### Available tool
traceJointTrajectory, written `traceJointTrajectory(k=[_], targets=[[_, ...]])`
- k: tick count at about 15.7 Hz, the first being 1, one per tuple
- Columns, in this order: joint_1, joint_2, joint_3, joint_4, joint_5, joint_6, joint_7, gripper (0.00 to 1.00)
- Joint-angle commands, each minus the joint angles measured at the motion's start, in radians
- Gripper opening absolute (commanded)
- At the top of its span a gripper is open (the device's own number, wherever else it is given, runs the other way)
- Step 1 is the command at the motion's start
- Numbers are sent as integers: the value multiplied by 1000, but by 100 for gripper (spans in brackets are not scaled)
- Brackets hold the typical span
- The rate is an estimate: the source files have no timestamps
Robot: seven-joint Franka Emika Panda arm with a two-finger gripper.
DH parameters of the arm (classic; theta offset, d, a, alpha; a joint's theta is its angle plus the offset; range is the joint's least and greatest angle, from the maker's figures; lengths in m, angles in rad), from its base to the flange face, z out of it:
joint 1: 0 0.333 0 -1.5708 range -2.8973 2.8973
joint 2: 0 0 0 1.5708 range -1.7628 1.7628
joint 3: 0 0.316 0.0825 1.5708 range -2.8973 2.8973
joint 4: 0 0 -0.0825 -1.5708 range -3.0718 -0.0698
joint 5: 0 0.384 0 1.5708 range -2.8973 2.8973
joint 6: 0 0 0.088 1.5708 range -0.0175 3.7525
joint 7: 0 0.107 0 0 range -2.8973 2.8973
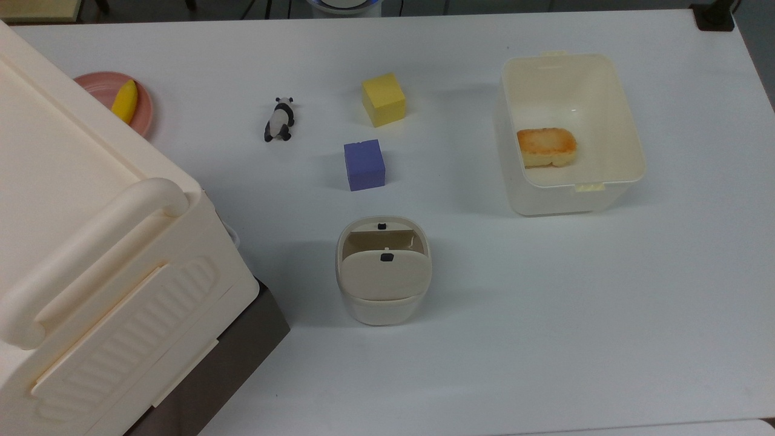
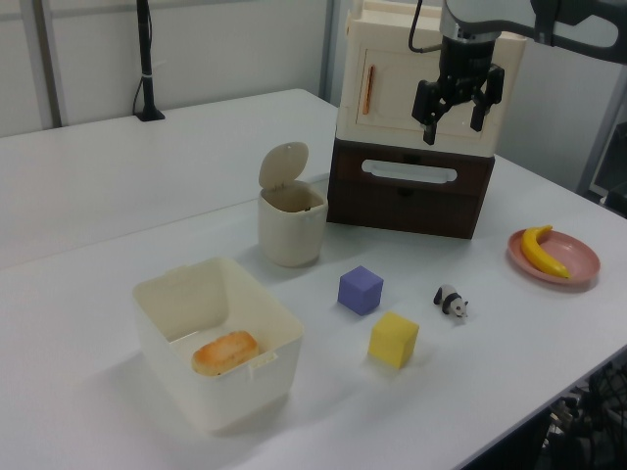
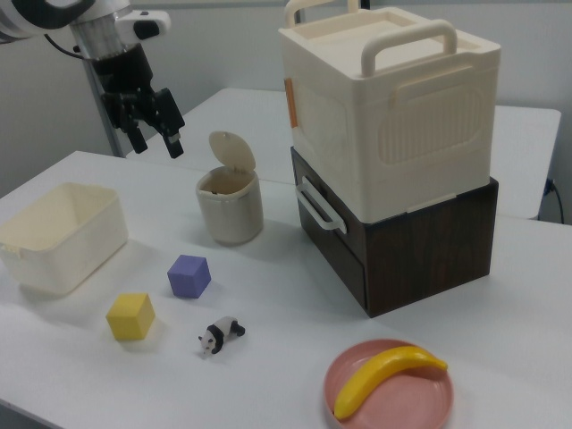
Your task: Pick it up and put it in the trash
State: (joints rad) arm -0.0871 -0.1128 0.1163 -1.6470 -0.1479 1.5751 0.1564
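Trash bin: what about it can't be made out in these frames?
- Top view: the swing lid covers most of the trash bin's opening, and the gap left is in shadow.
- Left view: the bin's own wall hides everything below the rim.
- Right view: the wall and the raised lid hide the inside.
- So whether a paper wad lies inside cannot be told.

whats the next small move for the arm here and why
Likely just park the arm clear, maybe after a look into the small cream rounded bin, whose beige lid stands tipped up. The black two-finger gripper hangs open and empty, high above the white table, so there is nothing to carry.
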Motion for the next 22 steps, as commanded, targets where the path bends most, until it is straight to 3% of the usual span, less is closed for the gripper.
traceJointTrajectory(k=[1,13,22], targets=[[7,-24,-6,-50,19,0,6,100],[20,-8,5,-74,36,111,-43,100],[64,39,2,21,33,62,12,100]])
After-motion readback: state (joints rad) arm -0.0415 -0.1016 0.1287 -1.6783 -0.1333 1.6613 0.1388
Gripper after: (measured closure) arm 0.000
